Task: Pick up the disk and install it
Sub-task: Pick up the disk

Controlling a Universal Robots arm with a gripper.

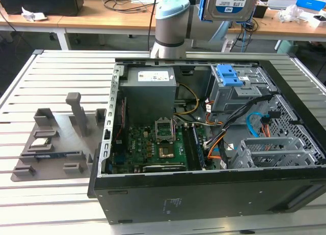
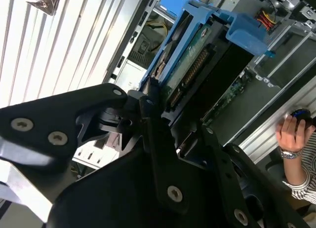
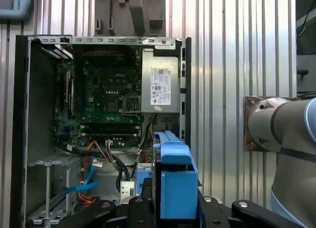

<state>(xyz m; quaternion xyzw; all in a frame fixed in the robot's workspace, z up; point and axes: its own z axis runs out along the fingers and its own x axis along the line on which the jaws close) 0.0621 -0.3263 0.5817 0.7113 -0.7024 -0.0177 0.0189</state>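
The disk (image 1: 230,4), a silver drive with a white-and-blue label in a bright blue carrier, hangs high above the far side of the open computer case (image 1: 204,186). In the first wrist view the disk (image 3: 175,181) shows edge-on, and my gripper (image 3: 175,210) is shut on it, a black finger on each side. The second wrist view has the disk (image 2: 190,65) running away from the gripper (image 2: 157,102), connector edge visible. Below it in the case sits the grey drive cage with a blue latch (image 1: 230,78).
Inside the case are the power supply (image 1: 150,87), the motherboard (image 1: 153,143), loose cables (image 1: 254,125) and another metal cage (image 1: 277,151). A grey fixture plate (image 1: 56,138) holding a small processor chip (image 1: 39,142) lies on the exterior view's left. A person's hand (image 2: 291,134) is near the table edge.
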